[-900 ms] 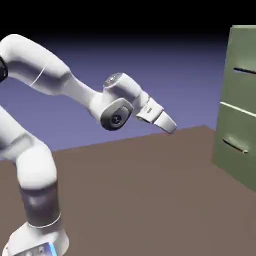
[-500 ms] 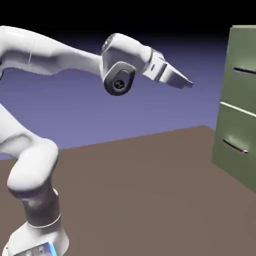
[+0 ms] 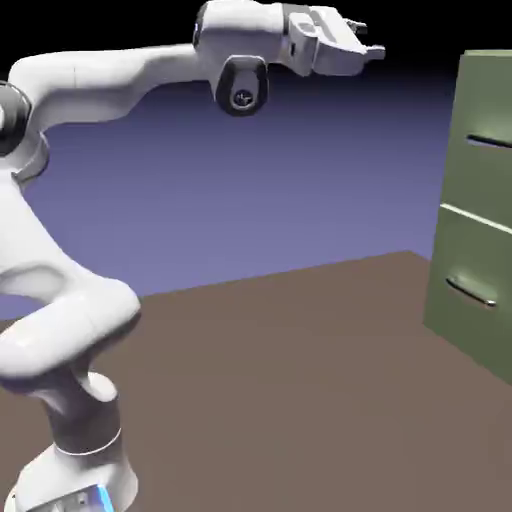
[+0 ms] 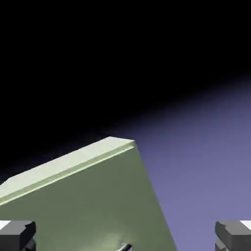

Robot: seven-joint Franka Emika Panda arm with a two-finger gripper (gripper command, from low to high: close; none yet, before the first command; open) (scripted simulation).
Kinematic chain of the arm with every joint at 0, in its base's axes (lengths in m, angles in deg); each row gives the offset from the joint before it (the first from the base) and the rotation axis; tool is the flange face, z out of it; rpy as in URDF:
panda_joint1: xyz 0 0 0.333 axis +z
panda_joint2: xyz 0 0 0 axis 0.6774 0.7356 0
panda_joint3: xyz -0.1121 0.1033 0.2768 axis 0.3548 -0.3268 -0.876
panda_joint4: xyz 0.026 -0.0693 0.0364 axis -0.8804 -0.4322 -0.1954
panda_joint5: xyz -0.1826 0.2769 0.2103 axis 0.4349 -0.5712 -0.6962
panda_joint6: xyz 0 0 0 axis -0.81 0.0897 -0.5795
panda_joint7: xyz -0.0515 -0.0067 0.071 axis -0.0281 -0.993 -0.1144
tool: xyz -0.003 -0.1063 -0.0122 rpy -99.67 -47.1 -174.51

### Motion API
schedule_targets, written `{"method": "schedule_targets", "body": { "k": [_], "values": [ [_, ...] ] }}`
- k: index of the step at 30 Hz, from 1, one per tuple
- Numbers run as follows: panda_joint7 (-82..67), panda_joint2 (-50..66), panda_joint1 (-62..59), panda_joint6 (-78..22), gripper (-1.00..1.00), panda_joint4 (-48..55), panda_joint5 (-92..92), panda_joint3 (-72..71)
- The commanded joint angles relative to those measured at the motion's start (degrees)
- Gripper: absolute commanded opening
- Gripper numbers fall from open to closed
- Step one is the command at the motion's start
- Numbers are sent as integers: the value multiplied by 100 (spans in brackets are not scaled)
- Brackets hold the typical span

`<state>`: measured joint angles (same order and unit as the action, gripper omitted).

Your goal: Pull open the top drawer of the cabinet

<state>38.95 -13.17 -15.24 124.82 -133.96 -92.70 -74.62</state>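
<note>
The white arm (image 3: 70, 300) rises from its base at the lower left of the exterior view, bends back on itself at a low elbow, climbs up the left edge and then stretches out nearly level along the top of the picture toward the right. The wrist sits high up, with a round grey-capped joint hanging beneath it. The gripper (image 3: 368, 47) points to the right, roughly level, and holds nothing. In the hand view its two grey fingertips (image 4: 17, 231) sit at the bottom corners, far apart, so the jaws stand wide with empty space between them.
</note>
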Motion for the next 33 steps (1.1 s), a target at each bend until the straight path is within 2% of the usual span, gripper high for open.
{"method": "schedule_targets", "body": {
  "k": [1, 33],
  "values": [
    [12, -33, -208, 5, 0, 160, -194, -180],
    [386, -1094, -6853, 167, 0, 5276, -6395, -5935]
  ]
}}
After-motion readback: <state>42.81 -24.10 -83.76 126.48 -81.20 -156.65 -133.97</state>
